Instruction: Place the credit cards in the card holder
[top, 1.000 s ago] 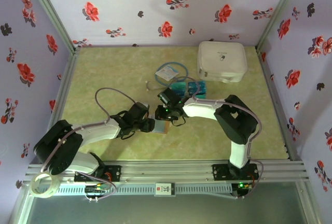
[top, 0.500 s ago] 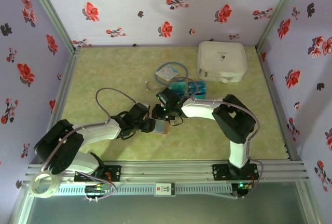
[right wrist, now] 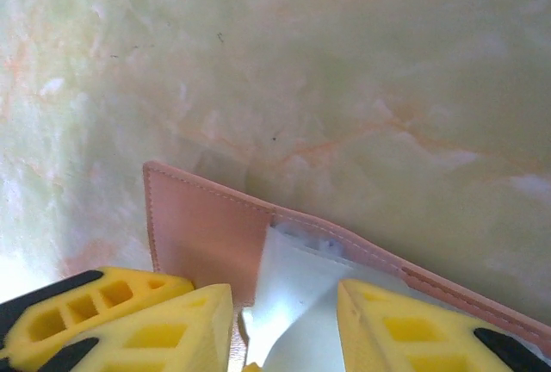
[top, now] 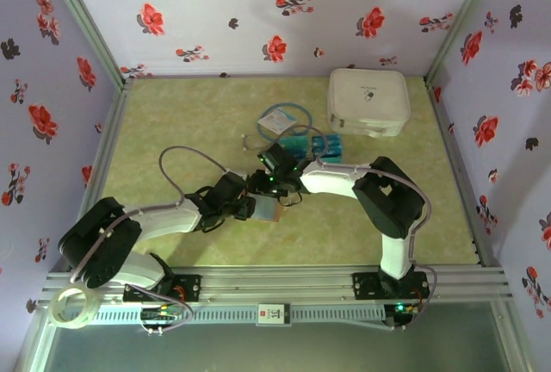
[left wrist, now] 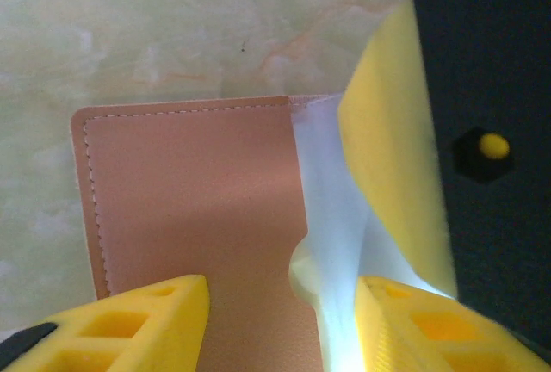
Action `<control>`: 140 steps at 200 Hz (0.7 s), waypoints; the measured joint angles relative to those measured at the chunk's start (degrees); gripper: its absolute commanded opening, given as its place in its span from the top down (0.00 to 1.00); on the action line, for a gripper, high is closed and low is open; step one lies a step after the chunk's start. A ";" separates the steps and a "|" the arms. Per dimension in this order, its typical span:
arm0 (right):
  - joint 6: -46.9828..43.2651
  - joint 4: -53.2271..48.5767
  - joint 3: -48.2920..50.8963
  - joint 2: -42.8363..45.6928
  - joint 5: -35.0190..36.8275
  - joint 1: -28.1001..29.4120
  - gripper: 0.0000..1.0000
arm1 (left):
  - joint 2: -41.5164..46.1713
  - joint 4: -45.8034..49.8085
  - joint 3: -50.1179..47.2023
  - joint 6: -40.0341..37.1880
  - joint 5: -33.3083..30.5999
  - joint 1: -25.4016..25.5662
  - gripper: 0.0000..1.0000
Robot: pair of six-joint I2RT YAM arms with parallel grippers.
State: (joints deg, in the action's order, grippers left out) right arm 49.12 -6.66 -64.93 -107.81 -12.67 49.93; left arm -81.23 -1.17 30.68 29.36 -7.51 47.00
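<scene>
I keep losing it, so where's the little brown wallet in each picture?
Top external: the card holder lies near the middle of the table, just nearer than the credit cards.
Left wrist: card holder centre-left, running off the bottom edge.
Right wrist: card holder across the lower half, slanting down rightward.
Shared landmark: the green marbled table beneath it.

Soft, even overhead light fills the counter [top: 155, 114], leaving only faint shadows. My wrist views are blurred close up, and the card [left wrist: 331, 208] burns out to white glare.
</scene>
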 measured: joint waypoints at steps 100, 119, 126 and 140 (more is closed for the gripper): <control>1.09 0.00 3.08 4.98 2.40 -0.22 0.49 | -0.37 -1.53 -0.37 0.02 -0.09 0.00 0.50; 1.55 -0.02 4.33 5.05 2.40 -0.22 0.49 | -0.37 -1.62 -0.37 0.02 -0.09 0.00 0.50; 1.77 -0.02 4.61 5.05 2.43 -0.22 0.49 | -0.37 -1.64 -0.37 0.02 -0.07 0.00 0.50; 2.05 -0.02 4.79 5.05 2.40 -0.22 0.48 | -0.37 -1.68 -0.44 0.02 -0.09 0.00 0.50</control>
State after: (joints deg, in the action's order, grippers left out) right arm 51.18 -6.68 -60.14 -102.76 -10.26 49.71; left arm -81.60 -2.85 30.24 29.39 -7.60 47.00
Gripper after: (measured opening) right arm 0.516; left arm 0.496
